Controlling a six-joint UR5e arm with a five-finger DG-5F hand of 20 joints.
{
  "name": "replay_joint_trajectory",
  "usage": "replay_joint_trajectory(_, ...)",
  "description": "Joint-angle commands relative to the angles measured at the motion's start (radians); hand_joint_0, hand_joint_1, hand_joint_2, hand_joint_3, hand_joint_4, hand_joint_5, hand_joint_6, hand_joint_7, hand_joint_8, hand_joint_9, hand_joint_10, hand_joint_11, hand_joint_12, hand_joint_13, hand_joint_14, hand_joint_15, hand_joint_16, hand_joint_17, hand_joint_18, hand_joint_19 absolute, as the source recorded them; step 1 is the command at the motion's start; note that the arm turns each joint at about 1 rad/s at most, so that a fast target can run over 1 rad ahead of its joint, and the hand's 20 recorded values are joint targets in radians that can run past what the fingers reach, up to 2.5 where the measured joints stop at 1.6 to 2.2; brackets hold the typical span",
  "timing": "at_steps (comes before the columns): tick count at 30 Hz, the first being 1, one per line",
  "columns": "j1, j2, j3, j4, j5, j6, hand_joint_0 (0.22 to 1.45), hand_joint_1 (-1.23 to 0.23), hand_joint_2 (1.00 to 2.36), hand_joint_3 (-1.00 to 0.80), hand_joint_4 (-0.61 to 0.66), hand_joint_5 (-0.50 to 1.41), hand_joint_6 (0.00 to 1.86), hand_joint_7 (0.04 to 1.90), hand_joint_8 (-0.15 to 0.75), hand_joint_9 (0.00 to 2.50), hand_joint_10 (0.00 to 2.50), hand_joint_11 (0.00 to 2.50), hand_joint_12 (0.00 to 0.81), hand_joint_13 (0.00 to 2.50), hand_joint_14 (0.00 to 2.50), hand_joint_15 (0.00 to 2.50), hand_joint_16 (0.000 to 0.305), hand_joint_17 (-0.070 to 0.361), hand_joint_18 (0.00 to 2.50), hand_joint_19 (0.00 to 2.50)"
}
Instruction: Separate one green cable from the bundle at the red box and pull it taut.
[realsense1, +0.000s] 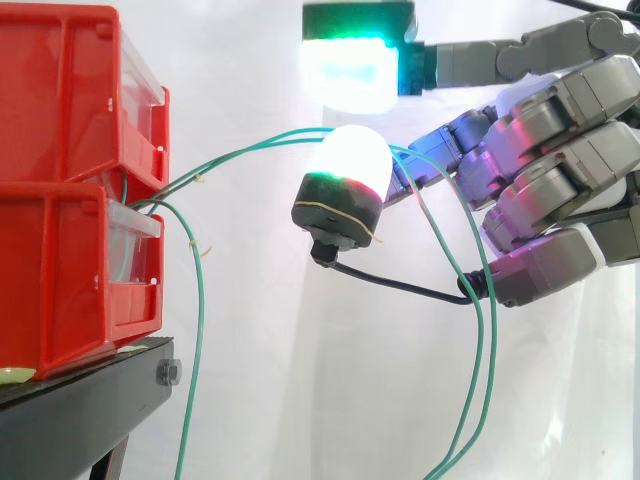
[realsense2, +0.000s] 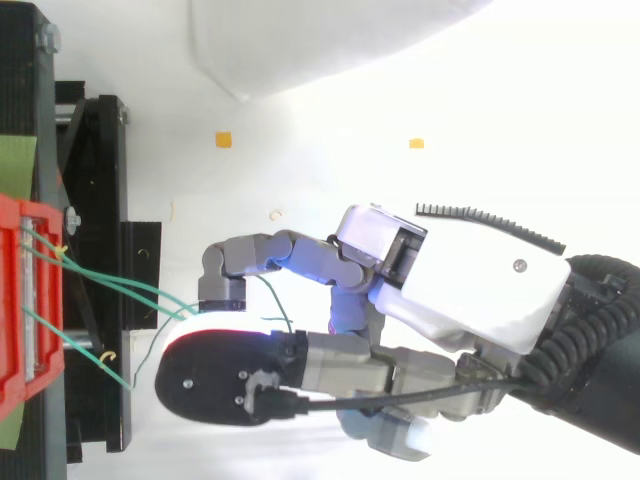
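In the side view the red box (realsense1: 60, 280) sits at 9 o'clock on the black stand (realsense1: 90, 400). The green cable (realsense1: 260, 142) rises out of the slot between the box and the upper bin (realsense1: 60, 90) toward 3 o'clock, where the hand (realsense1: 560, 150) meets it. From above we read the hand as pinching: two fingertips (realsense2: 222, 292) are closed together with the cable running in between them. Past the pinch the cable falls slack toward 6 o'clock. It looks to us as if two strands reach the pinch, while a third strand (realsense1: 200, 300) hangs straight down beside the box — so we cannot call the separation clean.

To do this step well, we would hold the pinch firm and draw level toward 3 o'clock, in line with the slot, so the cable slides out rather than sawing on the box's front edge. A slow pull would let any second strand show itself.

Room is generous toward 3 o'clock, before the white curtain (realsense1: 300, 380) — the tight edges are the box front and the stand's corner at 9 o'clock.
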Motion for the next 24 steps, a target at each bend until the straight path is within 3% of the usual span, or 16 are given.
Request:
replay_joint_trajectory(1,0.0,0.0,0.001,0.0,0.0,-0.001,0.61,-0.37,1.03,-0.18,0.27,0.09,0.53,1.43,0.214,2.08,0.04,1.26,0.385,1.88,0.0,1.72,0.085,0.19,1.86,0.83)
replay_joint_trajectory(15,0.0,0.0,0.001,0.0,0.0,-0.004,0.64,-0.46,1.03,-0.14,0.29,0.08,0.54,1.44,0.239,2.08,0.04,1.33,0.389,1.89,0.0,1.74,0.082,0.184,1.86,0.84)
replay_joint_trajectory(24,0.002,0.0,0.001,-0.001,0.0,0.001,0.61,-0.66,1.03,-0.11,0.26,0.08,0.53,1.46,0.257,2.06,0.04,1.3,0.407,1.87,0.0,1.72,0.085,0.191,1.85,0.83)
